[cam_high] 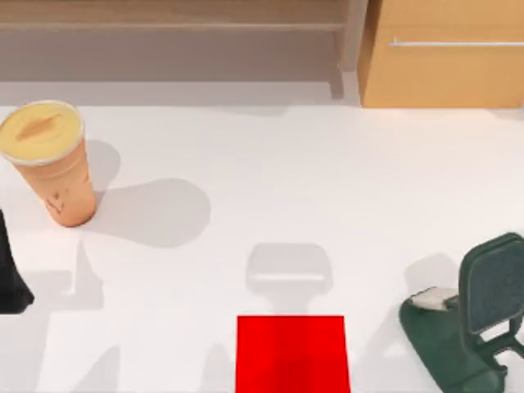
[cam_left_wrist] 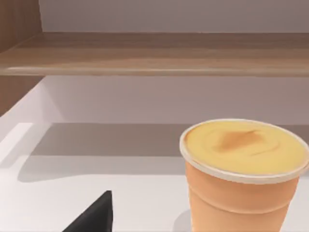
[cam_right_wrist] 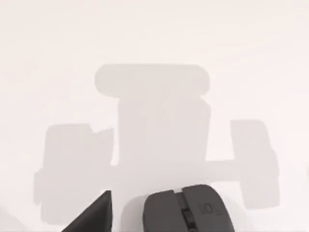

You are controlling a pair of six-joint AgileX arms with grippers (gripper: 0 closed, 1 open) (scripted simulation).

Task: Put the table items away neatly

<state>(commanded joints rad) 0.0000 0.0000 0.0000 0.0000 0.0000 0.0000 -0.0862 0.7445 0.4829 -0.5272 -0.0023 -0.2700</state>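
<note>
An orange paper cup [cam_high: 49, 160] with a yellow lid stands upright at the far left of the white table [cam_high: 327, 164]. A black part of my left gripper [cam_high: 10, 278] sits at the left edge, just in front of the cup. In the left wrist view the cup [cam_left_wrist: 244, 174] is close ahead, apart from the left gripper [cam_left_wrist: 94, 220]. In the right wrist view a dark grey computer mouse [cam_right_wrist: 193, 210] lies on the table with my right gripper [cam_right_wrist: 145, 220] open, one black finger [cam_right_wrist: 91, 215] beside it. The gripper's shadow falls on the tabletop below.
A flat red square mat [cam_high: 292, 354] lies at the front centre. A dark green phone stand [cam_high: 471, 327] stands at the front right. A wooden shelf [cam_high: 172, 24] runs along the back, with a light wooden cabinet [cam_high: 446, 57] at the back right.
</note>
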